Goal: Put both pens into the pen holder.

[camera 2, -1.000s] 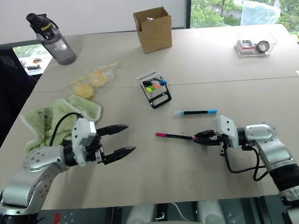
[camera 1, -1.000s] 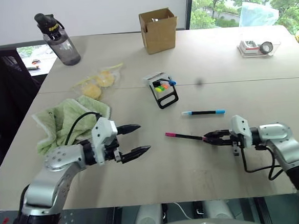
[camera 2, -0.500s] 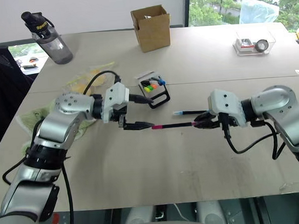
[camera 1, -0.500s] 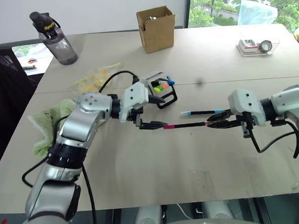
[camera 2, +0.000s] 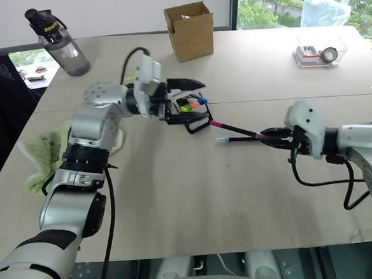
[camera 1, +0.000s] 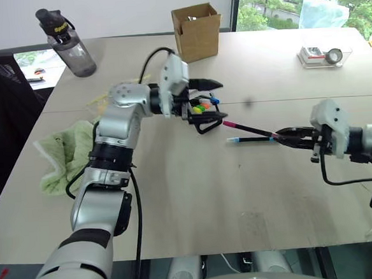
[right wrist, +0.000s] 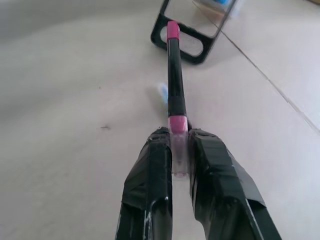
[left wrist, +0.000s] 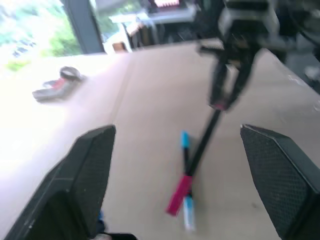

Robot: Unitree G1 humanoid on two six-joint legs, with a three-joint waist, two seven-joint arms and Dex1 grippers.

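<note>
From the head views, the right end effector [camera 1: 286, 132] is shut tight on one end of the pink pen [camera 1: 249, 130] and holds it up off the counter [camera 1: 196, 196]. The pen's free pink tip points at the pen holder [camera 1: 203, 113]. The blue pen [camera 1: 250, 140] lies flat just under the pink one. The left end effector [camera 1: 214, 99] is wide open in the air above the pen holder, holding nothing. The near edge of the counter is bare.

In the left wrist view, both fingers [left wrist: 85, 180] stand far apart, with both pens [left wrist: 192, 175] between them.

In the right wrist view, the black fingers [right wrist: 150, 190] pinch the pink pen [right wrist: 174, 80], whose tip is near the holder's frame [right wrist: 187, 42].
</note>
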